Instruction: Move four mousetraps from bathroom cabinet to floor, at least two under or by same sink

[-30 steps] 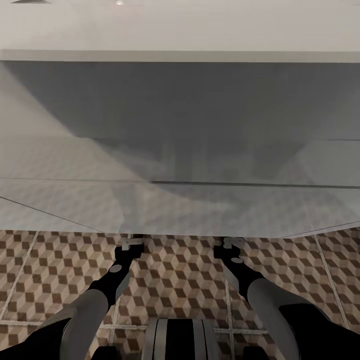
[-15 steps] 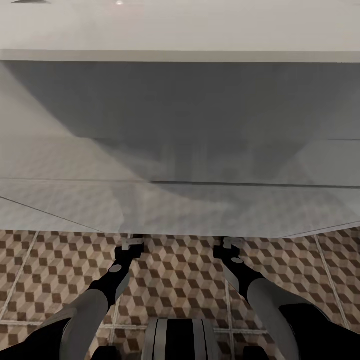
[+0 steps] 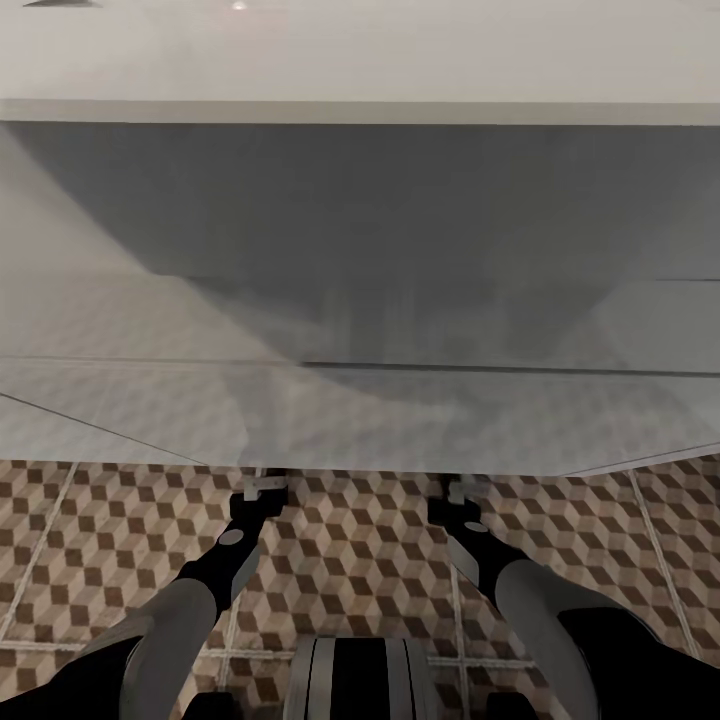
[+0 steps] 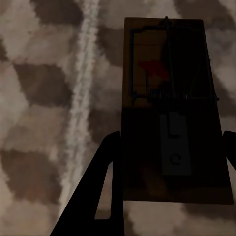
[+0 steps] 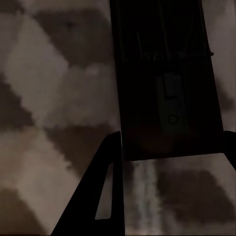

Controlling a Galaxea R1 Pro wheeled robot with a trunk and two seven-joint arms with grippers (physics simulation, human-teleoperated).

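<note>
under the sink (image 3: 360,60), each pincer (image 4: 169,162) (image 5: 169,147) grasps a mousetrap (image 4: 172,98) (image 5: 162,73) above the bathroom floor (image 3: 380,570).

- Head view is evenly lit and soft; the sink (image 3: 360,60) is bright on top, its underside in broad grey shadow
- Both wrist views are dim and blurry, each mousetrap (image 4: 174,113) murky over the smeared bathroom floor (image 5: 54,98)

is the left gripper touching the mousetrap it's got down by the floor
Touching. In the left wrist view the mousetrap sits between the left gripper fingers, and the finger edge runs flush along the board's side with no gap.
</note>
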